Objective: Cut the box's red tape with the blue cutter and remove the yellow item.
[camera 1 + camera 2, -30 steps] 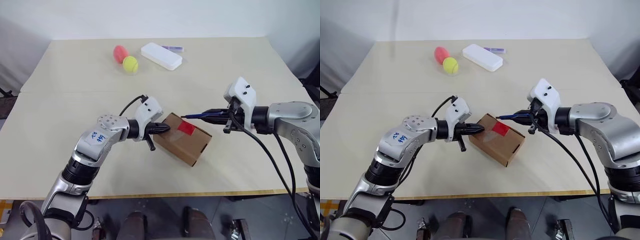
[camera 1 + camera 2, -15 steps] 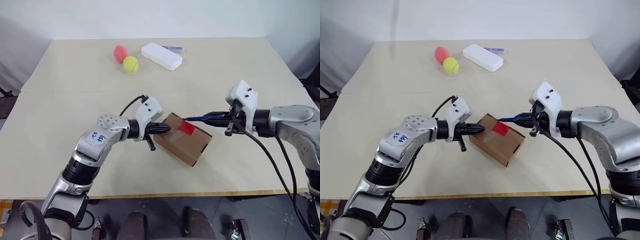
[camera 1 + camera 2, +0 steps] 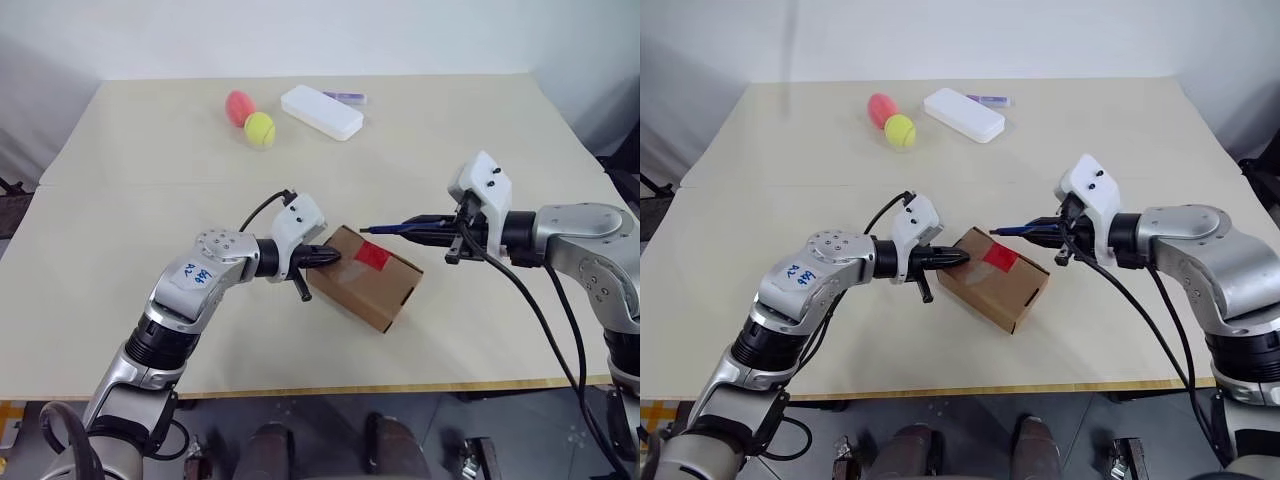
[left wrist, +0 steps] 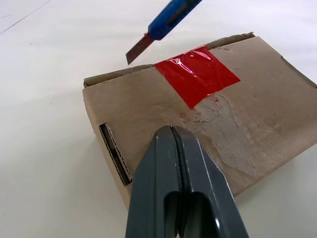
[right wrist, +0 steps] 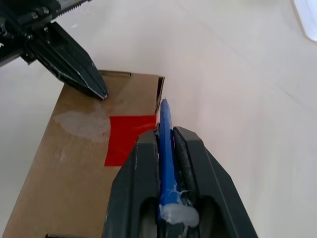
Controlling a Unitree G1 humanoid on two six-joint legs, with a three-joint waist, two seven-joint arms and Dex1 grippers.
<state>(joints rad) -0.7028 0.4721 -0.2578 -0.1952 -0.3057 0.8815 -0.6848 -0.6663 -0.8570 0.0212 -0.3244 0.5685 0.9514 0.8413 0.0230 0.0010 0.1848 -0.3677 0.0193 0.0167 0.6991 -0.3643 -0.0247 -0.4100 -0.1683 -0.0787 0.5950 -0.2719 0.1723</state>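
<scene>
The brown cardboard box (image 3: 365,285) lies closed near the middle of the table, with the red tape (image 3: 373,257) across its top seam. My left gripper (image 3: 326,257) is shut, and its tip rests against the top face at the box's left end (image 4: 257,129). My right gripper (image 5: 166,133) is shut on the blue cutter (image 3: 400,228). The cutter's blade (image 4: 136,49) hovers just above the box's far edge, beside the red tape (image 4: 197,74) and apart from it. The yellow item is in view at the back of the table.
At the back of the table lie a pink-red ball (image 3: 239,106), a yellow-green ball (image 3: 260,129), a flat white case (image 3: 322,111) and a small purple stick (image 3: 346,97). The table's front edge (image 3: 330,388) runs just below the box.
</scene>
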